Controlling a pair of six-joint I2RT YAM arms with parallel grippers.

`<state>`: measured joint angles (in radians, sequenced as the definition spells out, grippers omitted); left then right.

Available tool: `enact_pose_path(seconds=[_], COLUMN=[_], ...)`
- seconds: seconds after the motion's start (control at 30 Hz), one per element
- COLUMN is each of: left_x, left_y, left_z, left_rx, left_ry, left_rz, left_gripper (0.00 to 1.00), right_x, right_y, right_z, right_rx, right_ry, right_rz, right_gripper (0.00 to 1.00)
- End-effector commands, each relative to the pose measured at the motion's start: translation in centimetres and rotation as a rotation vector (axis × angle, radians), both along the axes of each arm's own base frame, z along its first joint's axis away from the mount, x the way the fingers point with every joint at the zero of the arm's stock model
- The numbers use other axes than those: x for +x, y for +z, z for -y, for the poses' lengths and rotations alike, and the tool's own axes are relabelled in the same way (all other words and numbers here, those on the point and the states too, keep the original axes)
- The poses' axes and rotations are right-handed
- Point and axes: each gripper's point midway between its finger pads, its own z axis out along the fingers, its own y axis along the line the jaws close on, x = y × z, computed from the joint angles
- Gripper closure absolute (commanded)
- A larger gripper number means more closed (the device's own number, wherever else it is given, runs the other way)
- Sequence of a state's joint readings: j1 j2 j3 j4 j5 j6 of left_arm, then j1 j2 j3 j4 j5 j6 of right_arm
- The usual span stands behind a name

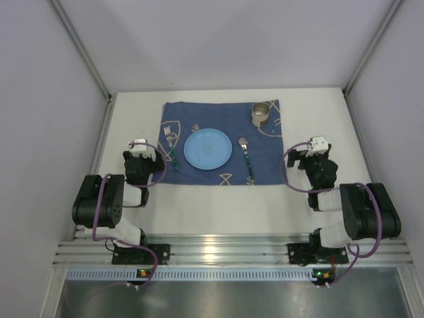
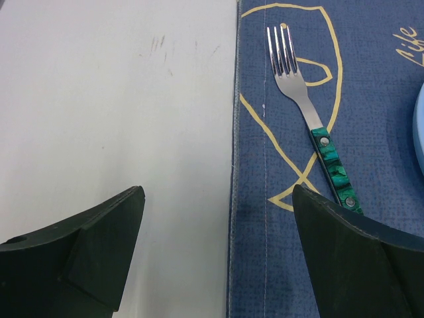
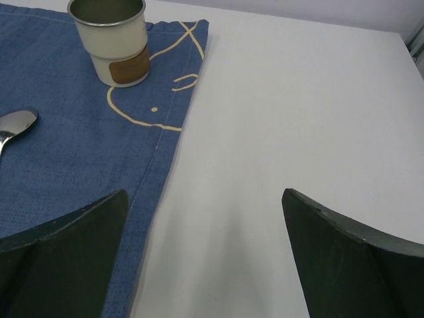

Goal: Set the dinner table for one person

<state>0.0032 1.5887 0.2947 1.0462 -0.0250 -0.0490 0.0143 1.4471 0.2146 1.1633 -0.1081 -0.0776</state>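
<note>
The white dinner table (image 1: 218, 205) carries a dark blue mat (image 1: 265, 165). On the mat lie a light blue plate (image 1: 207, 148) in the middle, a fork (image 1: 170, 147) with a green handle to its left, a spoon (image 1: 246, 156) with a green handle to its right, and a metal cup (image 1: 260, 112) at the far right corner. My left gripper (image 2: 218, 199) is open and empty over the mat's left edge, with the fork (image 2: 309, 122) just ahead. My right gripper (image 3: 205, 199) is open and empty beside the mat's right edge, with the cup (image 3: 118, 40) ahead on the left.
A ribbed aluminium rail (image 1: 225, 250) runs along the table's near edge by the arm bases. Grey walls with metal posts (image 1: 79, 46) close in the left, right and far sides. Bare white tabletop (image 3: 298, 99) lies right of the mat.
</note>
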Motion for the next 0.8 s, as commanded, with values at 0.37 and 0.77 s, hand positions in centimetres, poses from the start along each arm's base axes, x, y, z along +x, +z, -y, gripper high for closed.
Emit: enact_pose_path(seconds=[0.37,0.77], left_x=[1.2,1.2], left_y=[2.6,2.5], left_z=[-0.2,-0.2], left_rx=[0.011,0.012], left_ry=[0.008,0.005], left_rz=[0.089,0.088], left_gripper=[0.02,0.02], right_x=[0.6,0.8], right_y=[1.6,1.6], right_z=[0.7,1.0], right_rx=[0.011,0.027], right_ry=[0.001,-0.004], right_rz=[0.056,0.051], right_gripper=[0.00,0.00])
